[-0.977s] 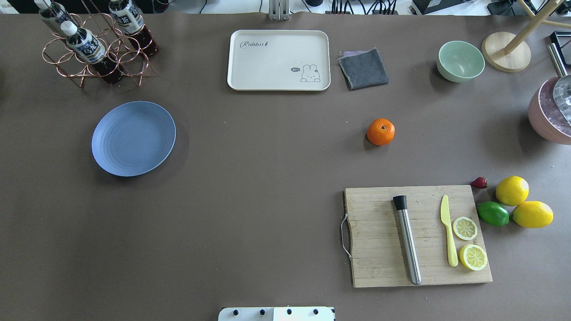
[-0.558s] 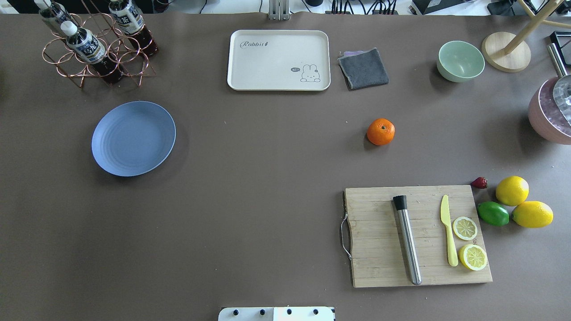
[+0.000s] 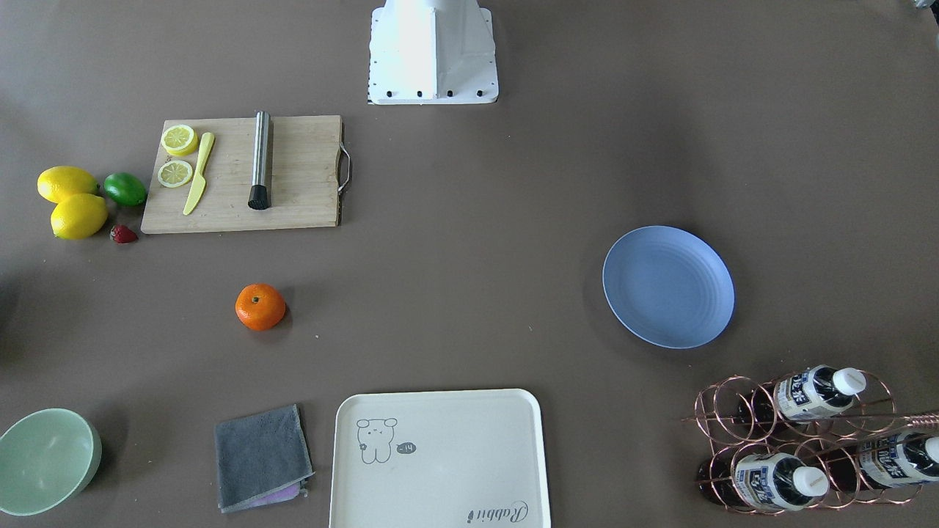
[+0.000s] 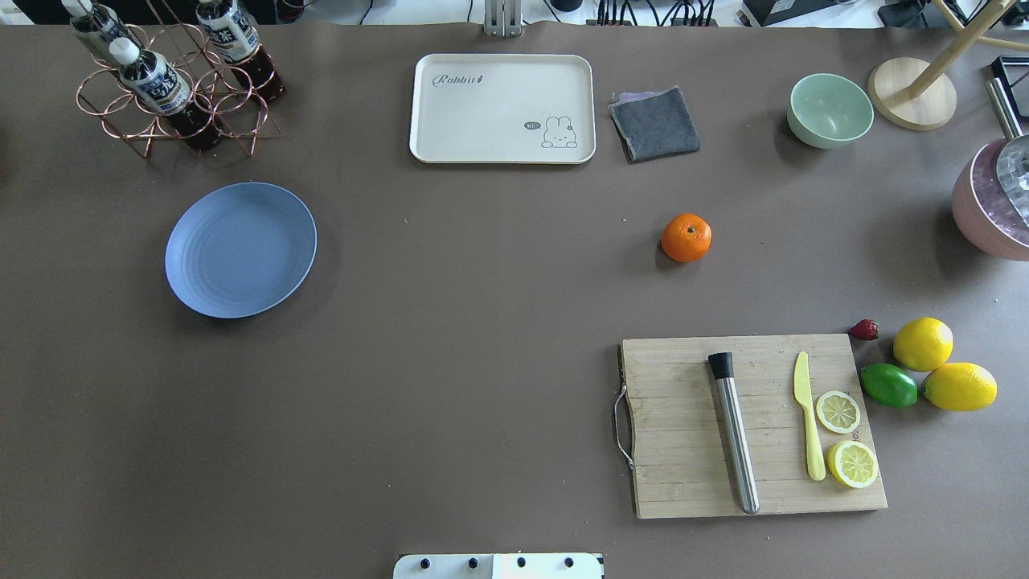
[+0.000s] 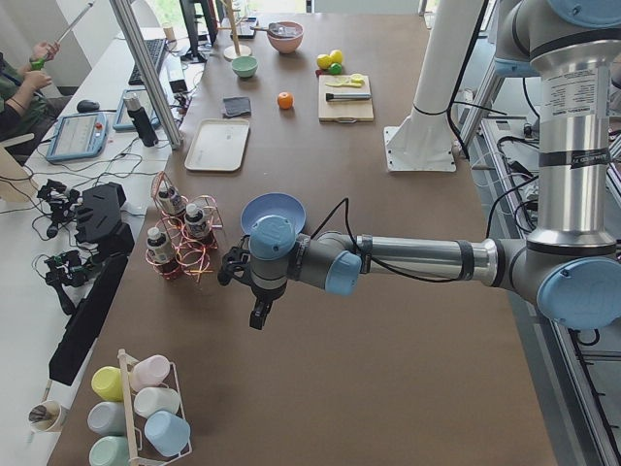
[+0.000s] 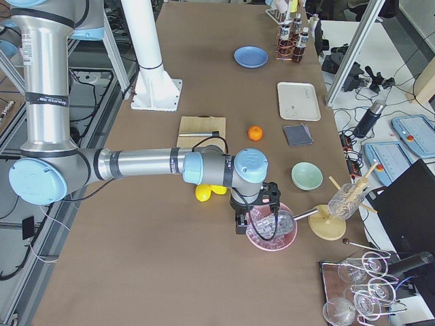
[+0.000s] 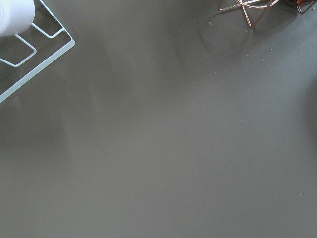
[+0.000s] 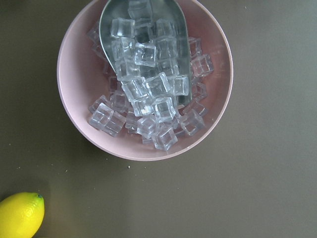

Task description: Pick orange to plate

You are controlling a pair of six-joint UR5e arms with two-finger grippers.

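Note:
The orange (image 4: 686,237) sits alone on the brown table, right of centre, between the grey cloth and the cutting board; it also shows as the orange (image 3: 260,306). The light-blue plate (image 4: 240,249) lies bare at the left, well apart from it. Neither gripper appears in the overhead or front views. My left gripper (image 5: 258,316) hangs over the table's left end, past the bottle rack. My right gripper (image 6: 240,223) hovers at the right end above a pink bowl of ice. I cannot tell whether either is open or shut.
A cutting board (image 4: 752,426) carries a steel muddler, a yellow knife and two lemon slices. Beside it lie two lemons (image 4: 923,343), a lime (image 4: 888,385) and a strawberry. Along the far edge stand a cream tray (image 4: 502,108), grey cloth (image 4: 654,123), green bowl (image 4: 830,109) and bottle rack (image 4: 173,76). The pink ice bowl (image 8: 74,119) is at the right.

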